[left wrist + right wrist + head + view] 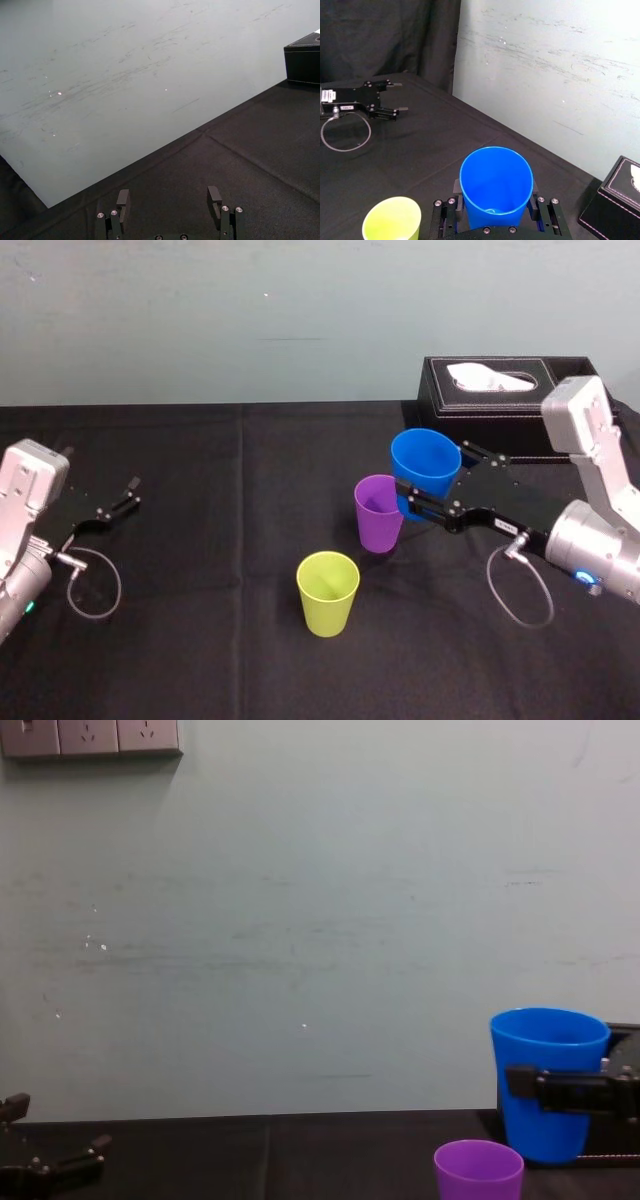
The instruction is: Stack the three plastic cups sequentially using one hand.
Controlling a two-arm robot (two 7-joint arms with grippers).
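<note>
My right gripper (418, 497) is shut on the blue cup (424, 470), holding it upright in the air just right of and above the purple cup (378, 512). The right wrist view shows both fingers pressed against the blue cup (496, 185). In the chest view the blue cup (549, 1080) hangs higher than the purple cup (478, 1172). The purple cup stands upright on the black cloth. The yellow-green cup (327, 592) stands upright nearer to me and a little left; its rim also shows in the right wrist view (392, 220). My left gripper (126, 494) rests open at the far left.
A black tissue box (500, 390) sits at the back right, behind the right arm. The black tablecloth (220, 540) covers the table up to a pale wall. Cable loops hang by each wrist.
</note>
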